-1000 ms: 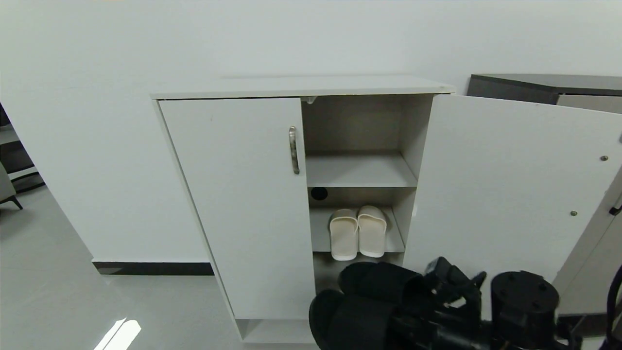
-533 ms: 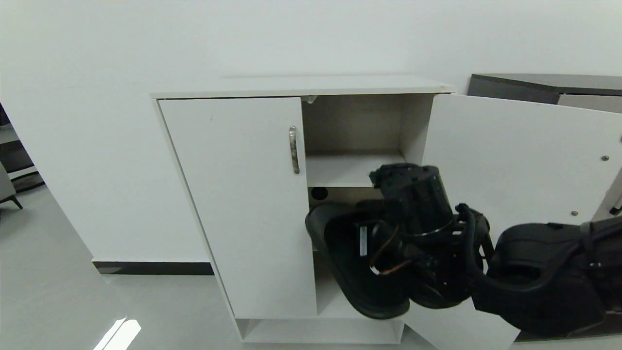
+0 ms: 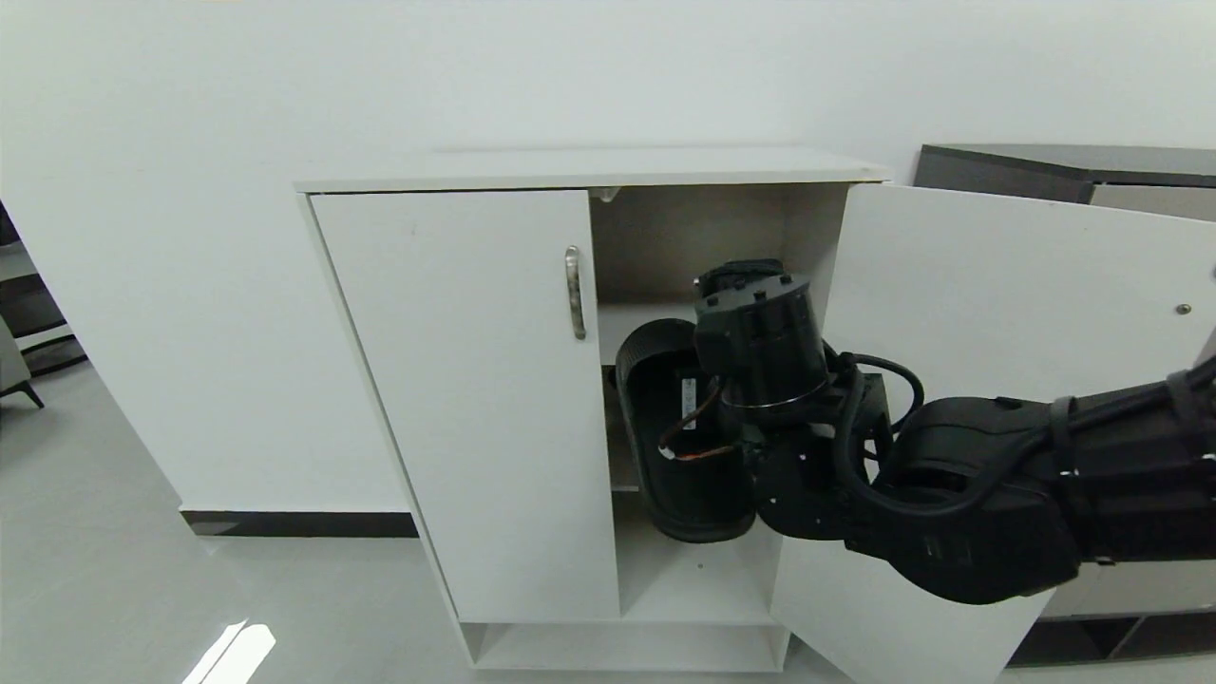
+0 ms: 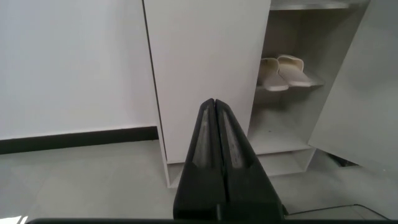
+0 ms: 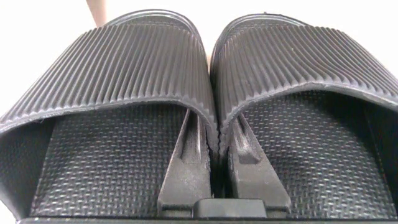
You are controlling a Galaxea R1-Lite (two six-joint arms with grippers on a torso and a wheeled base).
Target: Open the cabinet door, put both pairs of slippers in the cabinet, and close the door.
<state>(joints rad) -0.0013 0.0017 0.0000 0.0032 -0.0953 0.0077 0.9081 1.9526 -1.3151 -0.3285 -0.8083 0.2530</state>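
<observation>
Now black slippers (image 3: 679,432), long axis upright, sit pinched in right gripper (image 5: 216,127).

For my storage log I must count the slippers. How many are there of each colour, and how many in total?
black slippers: 2, gripped together by the right end effector
white slippers: 2, side by side on a shelf inside the cabinet
Total: 4 slippers

Cabinet door (image 3: 988,304) open; white slippers (image 4: 283,71) shelved; black slippers (image 3: 651,399) at opening.
</observation>
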